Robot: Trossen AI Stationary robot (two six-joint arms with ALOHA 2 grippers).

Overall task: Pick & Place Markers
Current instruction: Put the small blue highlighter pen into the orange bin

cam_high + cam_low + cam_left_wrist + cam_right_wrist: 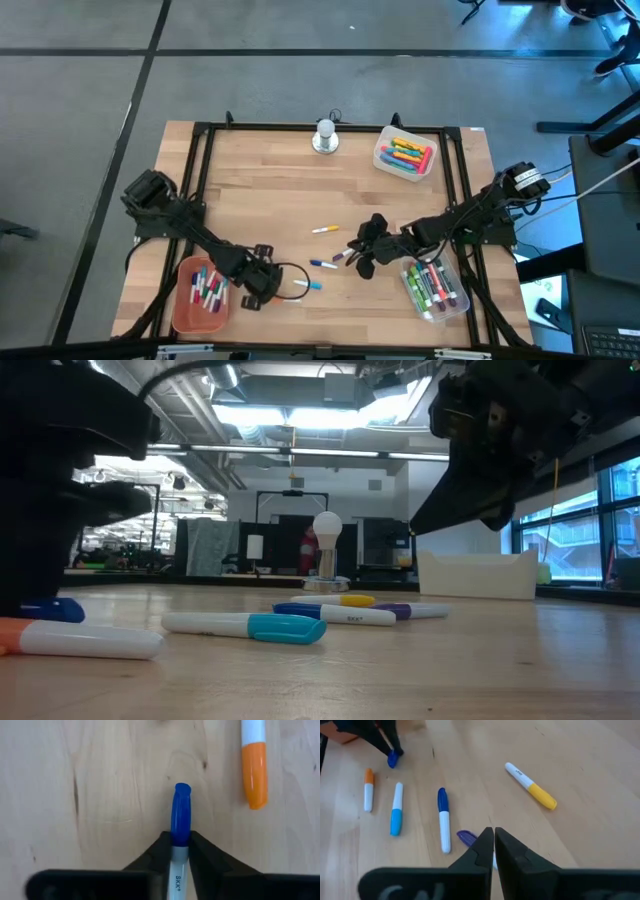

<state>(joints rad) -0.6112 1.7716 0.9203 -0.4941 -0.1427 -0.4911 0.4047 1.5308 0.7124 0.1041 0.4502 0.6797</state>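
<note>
Markers [245, 626] on wooden table [450, 670]

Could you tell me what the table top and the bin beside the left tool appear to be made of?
Table top: apparently wood, pale planks with visible grain and joints, matte. Bin beside the left tool: likely opaque orange plastic, since the markers show only through its open top.

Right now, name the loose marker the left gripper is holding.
The dark-blue-capped marker, clamped in the left gripper; the orange-capped marker beside it lies free.
</note>
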